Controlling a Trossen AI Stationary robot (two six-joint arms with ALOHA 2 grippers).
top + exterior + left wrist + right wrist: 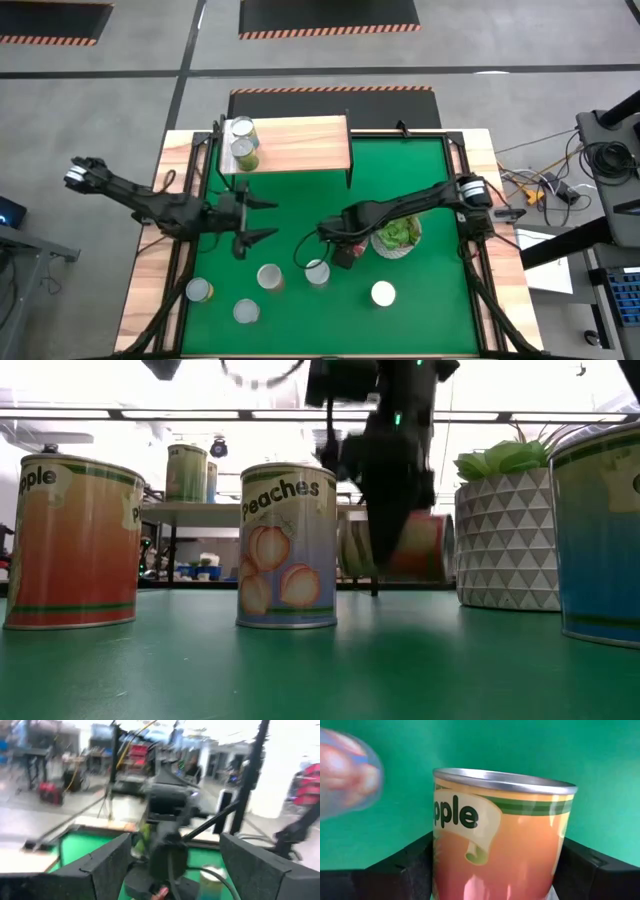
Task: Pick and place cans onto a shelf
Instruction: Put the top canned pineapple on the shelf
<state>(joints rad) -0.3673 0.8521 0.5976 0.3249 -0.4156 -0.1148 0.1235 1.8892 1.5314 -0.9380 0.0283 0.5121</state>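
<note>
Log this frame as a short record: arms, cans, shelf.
right pincer: open around orange apple-labelled tin can, over green mat
left pincer: open, empty, above mat
light-wood shelf: two cans at its left end
loose cans on mat: five
white plant pot: beside right arm

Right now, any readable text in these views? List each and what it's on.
"Peaches": on the peach can standing mid-mat in the low view.
"pple": on the orange can at that view's left edge; the first letter is hidden round the curve.
"pple": on the orange can between the right hand's fingers, same cut-off.
Cans on the shelf: labels too small to read.
Left wrist view: too blurred, nothing legible.
</note>
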